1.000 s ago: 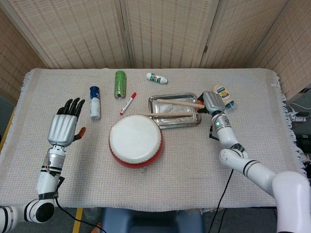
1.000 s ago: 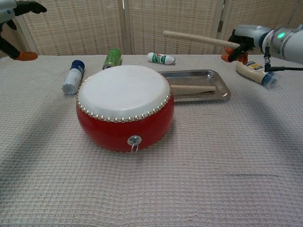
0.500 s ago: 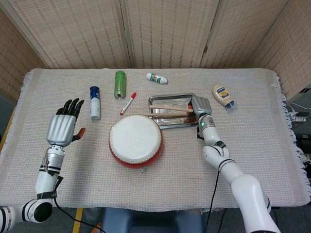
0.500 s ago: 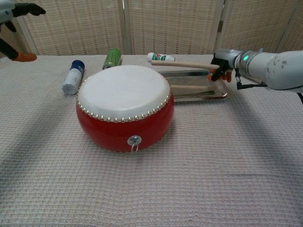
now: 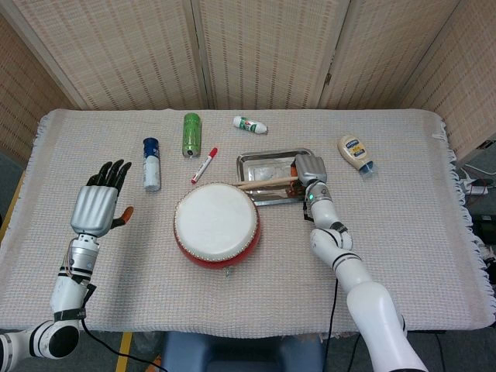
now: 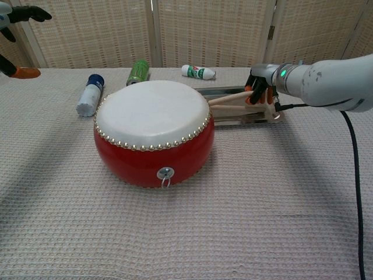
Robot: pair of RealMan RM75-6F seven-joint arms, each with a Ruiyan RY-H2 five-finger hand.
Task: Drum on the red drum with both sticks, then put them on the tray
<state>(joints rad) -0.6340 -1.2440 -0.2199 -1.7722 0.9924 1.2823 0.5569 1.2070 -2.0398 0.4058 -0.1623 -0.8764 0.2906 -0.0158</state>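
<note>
— Where's the red drum [image 5: 216, 225]?

— Upright on the cloth, white skin up, a row of studs round its rim and a metal ring on its front.

— And the tray [image 5: 267, 163]?

— Shiny metal, just behind the drum and to its right.

— The sticks?

— Pale wood. One stick [image 6: 230, 100] slants over the tray, its tip toward the drum, gripped at its far end by the right hand [image 5: 308, 171]. The second stick [image 6: 236, 112] lies flat in the tray.

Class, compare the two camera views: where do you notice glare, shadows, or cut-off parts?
Head view: even light, faint sheen on the tray, everything sharp. Chest view: soft arm shadows band the cloth, the drum looms large, and the left hand is cropped at the frame edge.
</note>
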